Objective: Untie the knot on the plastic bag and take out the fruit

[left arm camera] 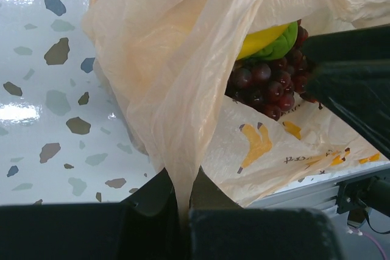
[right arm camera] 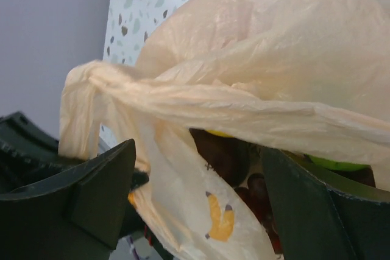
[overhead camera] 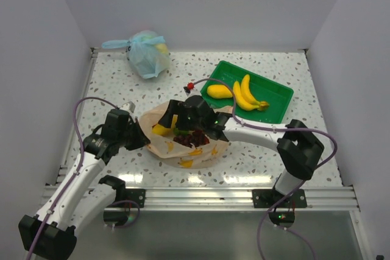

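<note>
Seen from overhead, the plastic bag (overhead camera: 183, 150) lay on the table (overhead camera: 265, 160) between the two arms, near the front edge, with its mouth upward. The left gripper (overhead camera: 141, 133) was at the bag's left edge. The right gripper (overhead camera: 196, 119) sat over the open mouth directly above the contents, so the right arm was the nearer to the fruit. Visible inside the bag were one cluster of grapes (overhead camera: 192, 138), one lime and one yellow fruit; anything deeper was hidden. The green tray (overhead camera: 283, 92), beyond and to the right of the bag, held two bananas (overhead camera: 247, 94) and one mango (overhead camera: 219, 91). One blue bag (overhead camera: 148, 56) sat well apart at the far left. In the left wrist view, the left gripper (left arm camera: 183, 205) was pressed together on a drawn-up fold of the bag's film, with the grapes beyond it to the right. In the right wrist view, the right gripper (right arm camera: 198, 205) was spread wide and held nothing. The bag's rim, pinched by the left gripper, sat high at the view's left. A twisted strand ran from it across the gap, its long axis crosswise to the fingers. The next reach would probably have to pass beneath that strand to the fruit.
</note>
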{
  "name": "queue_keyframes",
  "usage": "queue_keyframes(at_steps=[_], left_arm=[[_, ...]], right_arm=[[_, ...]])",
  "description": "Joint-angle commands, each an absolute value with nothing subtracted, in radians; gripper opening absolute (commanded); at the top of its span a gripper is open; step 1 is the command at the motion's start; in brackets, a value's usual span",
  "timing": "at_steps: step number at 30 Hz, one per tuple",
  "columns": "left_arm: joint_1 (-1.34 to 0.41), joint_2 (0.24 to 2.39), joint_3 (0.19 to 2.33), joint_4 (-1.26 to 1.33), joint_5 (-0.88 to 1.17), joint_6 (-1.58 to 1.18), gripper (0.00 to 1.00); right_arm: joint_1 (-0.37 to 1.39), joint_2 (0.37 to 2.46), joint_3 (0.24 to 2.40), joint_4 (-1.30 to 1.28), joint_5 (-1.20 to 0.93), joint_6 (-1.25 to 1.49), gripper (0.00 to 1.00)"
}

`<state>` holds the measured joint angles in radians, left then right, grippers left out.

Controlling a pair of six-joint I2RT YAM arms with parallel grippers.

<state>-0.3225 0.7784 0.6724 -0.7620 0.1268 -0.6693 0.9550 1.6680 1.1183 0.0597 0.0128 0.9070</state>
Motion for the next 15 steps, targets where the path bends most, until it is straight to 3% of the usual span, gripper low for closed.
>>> queue_keyframes(at_steps=[1, 11, 15], left_arm=[[-0.318, 0.759, 0.670, -0.724, 0.156, -0.657, 0.00], [-0.318, 0.750, 0.650, -0.703, 0.182, -0.657, 0.00], [-0.318, 0.752, 0.646, -0.696, 0.192, -0.653, 0.00]], right_arm=[[0.960, 1.710, 1.138, 0.147, 0.156, 1.060, 0.86], [0.960, 1.845, 1.183, 0.120, 0.235, 1.095, 0.84], [0.962, 1.900, 1.227, 0.130, 0.212, 1.082, 0.89]])
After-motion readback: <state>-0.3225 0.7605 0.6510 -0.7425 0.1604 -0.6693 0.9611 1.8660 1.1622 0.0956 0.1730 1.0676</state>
